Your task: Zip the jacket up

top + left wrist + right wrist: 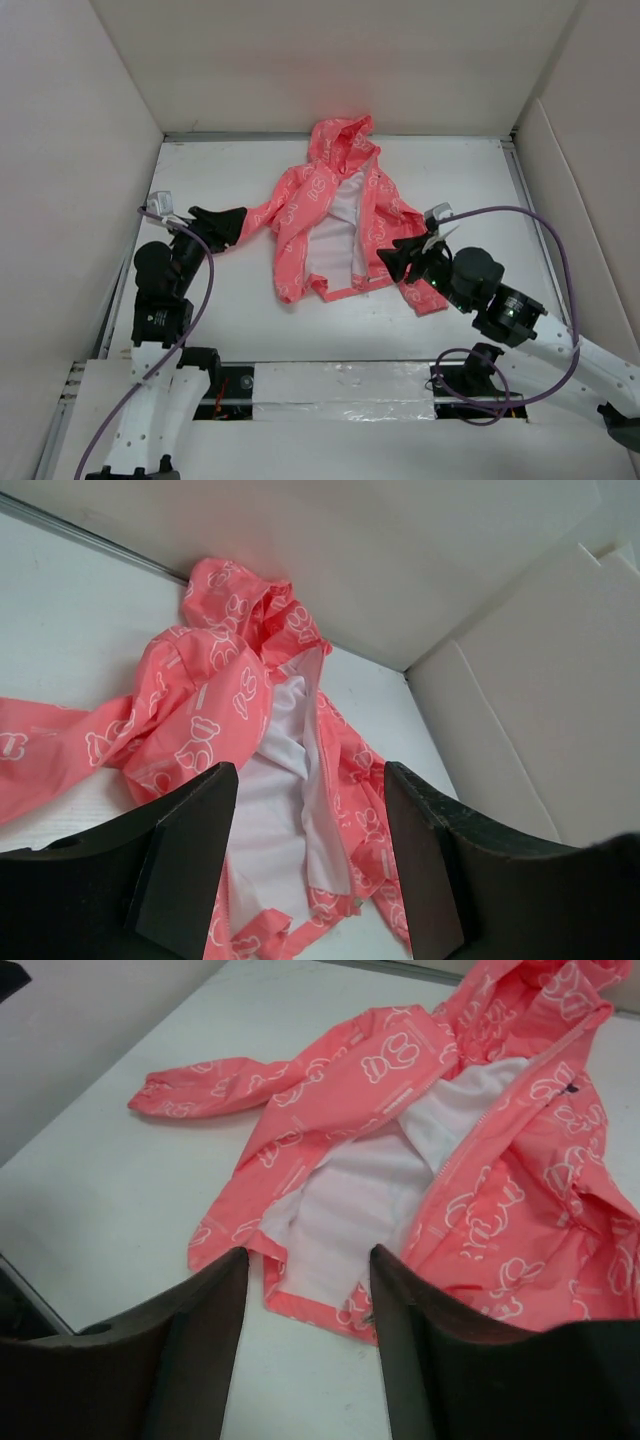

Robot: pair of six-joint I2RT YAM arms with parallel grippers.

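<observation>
The coral-pink hooded jacket lies flat on the white table, hood at the far side, front open with the white lining showing. It also shows in the left wrist view and in the right wrist view. My left gripper is open and empty high above the end of the jacket's left sleeve. My right gripper is open and empty, high above the hem's right corner, where a small zipper piece shows. Both pairs of dark fingers frame the open front.
White walls enclose the table on the left, back and right. A metal rail and both arm bases run along the near edge. Purple cables loop around each arm.
</observation>
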